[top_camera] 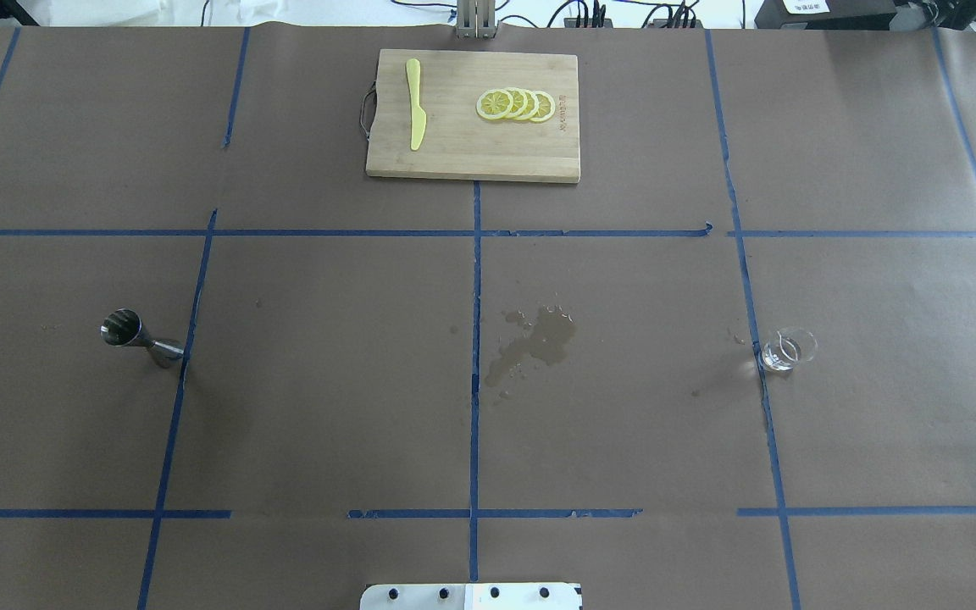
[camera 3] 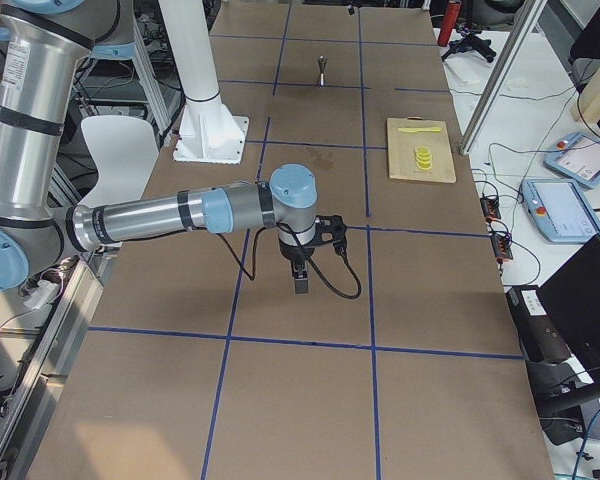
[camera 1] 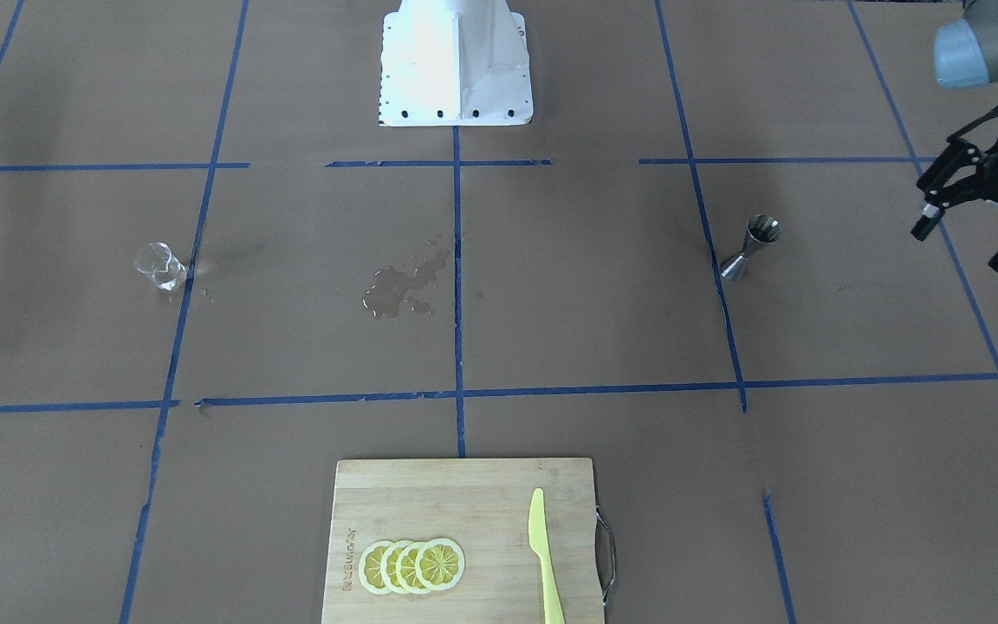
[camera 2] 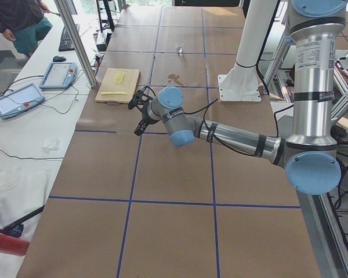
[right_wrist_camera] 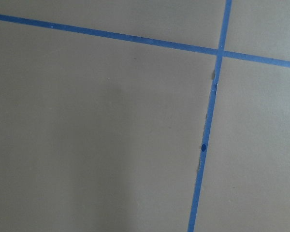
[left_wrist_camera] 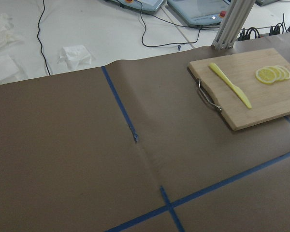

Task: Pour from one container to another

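Glass cup (camera 1: pixel 161 266): upright on the tabletop (camera 1: pixel 551 303), robot's right side, well apart from the jigger (camera 1: pixel 750 249).
Left gripper (camera 1: pixel 967 243): jaws spread, empty, held near the jigger.
Right gripper (camera 3: pixel 300 278): jaws spread, empty.
Risk: cup may be tipped at grasp; the narrow jigger mouth may be missed, and the puddle (camera 1: pixel 399 286) enlarged.

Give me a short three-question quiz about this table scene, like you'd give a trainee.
1. True or false: the left end effector is holding the glass cup.
2. What lies on the cutting board beside the lemon slices? A) yellow knife B) spoon C) fork
3. Fill in: between the glass cup and the metal jigger there is a wet ____.
Key: 1 false, it is open and empty; 2 A; 3 puddle.
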Available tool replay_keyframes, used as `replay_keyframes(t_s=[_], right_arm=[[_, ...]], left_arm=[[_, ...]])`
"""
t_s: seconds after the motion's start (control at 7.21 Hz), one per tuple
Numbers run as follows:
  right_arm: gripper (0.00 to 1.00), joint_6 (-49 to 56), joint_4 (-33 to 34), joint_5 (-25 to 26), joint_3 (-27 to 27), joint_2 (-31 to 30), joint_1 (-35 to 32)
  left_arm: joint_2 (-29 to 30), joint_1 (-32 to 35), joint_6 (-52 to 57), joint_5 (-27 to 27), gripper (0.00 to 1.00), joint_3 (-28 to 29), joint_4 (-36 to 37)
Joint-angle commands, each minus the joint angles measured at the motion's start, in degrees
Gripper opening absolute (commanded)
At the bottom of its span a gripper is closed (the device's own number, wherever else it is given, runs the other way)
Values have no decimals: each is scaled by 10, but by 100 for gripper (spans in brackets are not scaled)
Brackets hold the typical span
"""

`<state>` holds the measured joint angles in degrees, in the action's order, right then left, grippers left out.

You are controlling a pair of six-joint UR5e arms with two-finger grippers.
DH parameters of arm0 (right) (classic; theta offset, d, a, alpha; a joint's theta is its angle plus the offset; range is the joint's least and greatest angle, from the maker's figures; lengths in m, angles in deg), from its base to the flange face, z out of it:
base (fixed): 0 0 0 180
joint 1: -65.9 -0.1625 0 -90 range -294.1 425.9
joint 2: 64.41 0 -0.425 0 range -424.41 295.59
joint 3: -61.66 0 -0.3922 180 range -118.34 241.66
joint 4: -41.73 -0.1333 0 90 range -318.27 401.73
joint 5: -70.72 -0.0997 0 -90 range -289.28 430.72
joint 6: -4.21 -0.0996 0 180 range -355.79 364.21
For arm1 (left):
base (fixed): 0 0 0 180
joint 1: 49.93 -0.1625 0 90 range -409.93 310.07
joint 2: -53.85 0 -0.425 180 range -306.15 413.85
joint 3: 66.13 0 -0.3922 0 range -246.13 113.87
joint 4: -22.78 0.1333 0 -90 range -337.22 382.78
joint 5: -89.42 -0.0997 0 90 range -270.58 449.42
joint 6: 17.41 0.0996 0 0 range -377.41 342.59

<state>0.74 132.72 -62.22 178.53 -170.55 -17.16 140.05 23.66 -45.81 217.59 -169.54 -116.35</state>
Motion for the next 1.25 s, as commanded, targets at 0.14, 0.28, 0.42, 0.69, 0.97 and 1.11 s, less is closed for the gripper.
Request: replay_keyframes(t_s=[0.14, 0.28, 0.42, 0.69, 0.97, 1.11], right_arm=[[100, 2, 0, 5, -23, 5, -18], [100, 8, 0, 1, -43, -1, -18], [100, 8, 1, -9, -59, 5, -30], [100, 89, -5, -69, -150, 5, -61], [100, 97, -6, -68, -164, 8, -69], [100, 97, -6, -64, -165, 8, -69]], left_arm=[[-14, 115, 330, -44, 100, 68, 186], [-7, 121, 400, -84, 100, 69, 271], [4, 133, 415, -83, 100, 71, 305], [-4, 136, 403, -52, 100, 73, 311], [-20, 147, 356, 34, 100, 73, 333], [-31, 148, 356, 31, 100, 69, 332]])
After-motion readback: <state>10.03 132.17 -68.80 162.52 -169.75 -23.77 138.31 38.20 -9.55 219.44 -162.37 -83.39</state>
